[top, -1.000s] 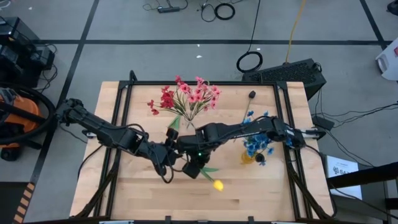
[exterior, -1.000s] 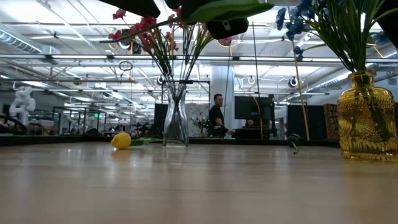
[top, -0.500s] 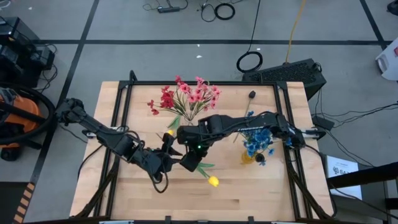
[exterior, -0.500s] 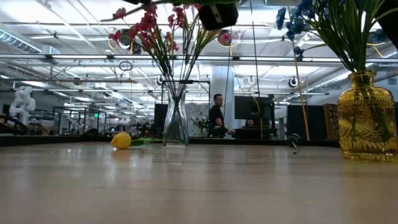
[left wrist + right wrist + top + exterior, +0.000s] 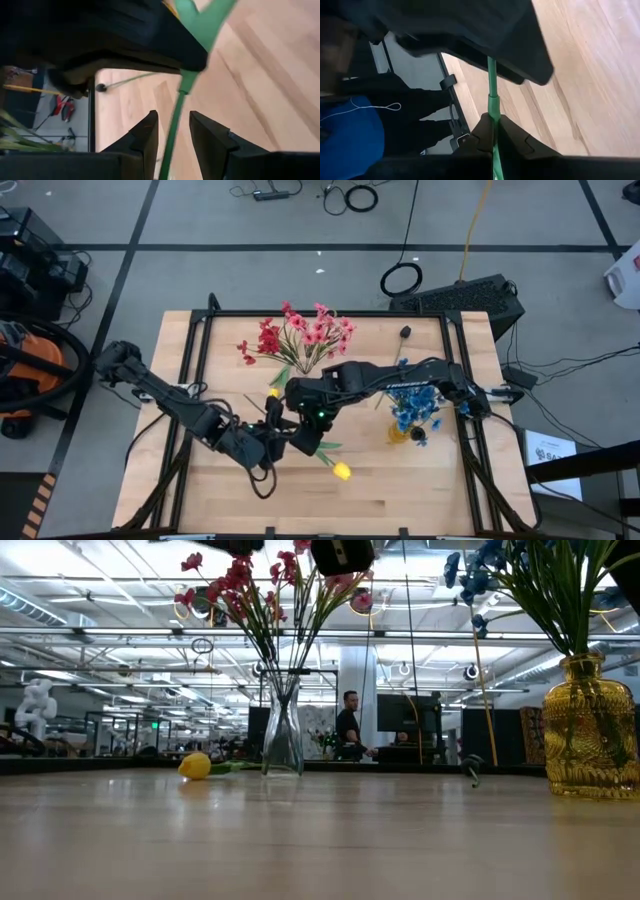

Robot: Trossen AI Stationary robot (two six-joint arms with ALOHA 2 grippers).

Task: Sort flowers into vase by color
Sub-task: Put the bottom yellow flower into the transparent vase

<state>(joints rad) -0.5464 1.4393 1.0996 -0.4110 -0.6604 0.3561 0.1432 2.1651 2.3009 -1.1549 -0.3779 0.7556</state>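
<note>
A yellow-budded flower (image 5: 342, 471) hangs above the table on a green stem (image 5: 181, 95), and my right gripper (image 5: 305, 442) is shut on that stem. My left gripper (image 5: 280, 438) is open right beside it; its fingers (image 5: 150, 132) stand on either side of the stem's free end with gaps showing. A second yellow bud (image 5: 273, 393) lies on the table by the clear vase (image 5: 283, 740), which holds red and pink flowers (image 5: 300, 340). Blue flowers (image 5: 412, 405) stand in the yellow glass vase (image 5: 590, 730). A dark bud (image 5: 405, 332) lies at the far edge. My right gripper pinches the green stem (image 5: 493, 107) between its two fingers, partway along it, below a leaf. The fingers slant downward and lie across the stem. The flower is lifted clear of the table, with its bud (image 5: 342, 471) toward the near edge and its bare end reaching toward my left gripper.
The two vases stand at the far middle and the right of the wooden table (image 5: 400, 500). Black rails (image 5: 195, 380) run along the table's left, right and far sides. Bare wood lies along the near edge. A person stands far behind the table in the low view.
My right gripper has risen with the yellow flower, whose leaf has gone out of the top of the low view. The bud has drifted slightly toward the table's left. My left gripper has stayed about where it was and turned a little, keeping its fingers around the stem.
</note>
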